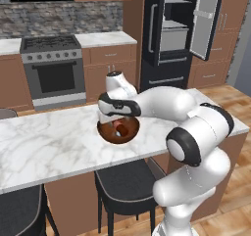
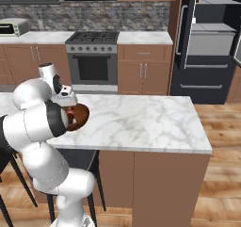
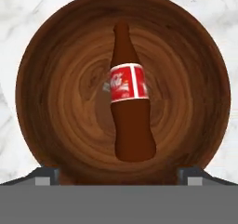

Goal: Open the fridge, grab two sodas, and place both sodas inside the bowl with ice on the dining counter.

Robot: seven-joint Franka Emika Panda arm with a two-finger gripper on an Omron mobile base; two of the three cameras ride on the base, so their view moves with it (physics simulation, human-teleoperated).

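Soda bottle (image 3: pixel 130 97) is lying flat in the brown bowl (image 3: pixel 46 79) on the marble worktop (image 1: pixel 49 147), claw (image 3: pixel 119 174) hanging released right above it, so I'm thinking lifting straight up is avoiding knocking the rim.

glossy white arm (image 1: pixel 196 147), rounded segments, black joints

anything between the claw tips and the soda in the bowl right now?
Nothing. In the hand view the soda lies in the bowl, with bare bowl wood between it and the open claw fingertips.
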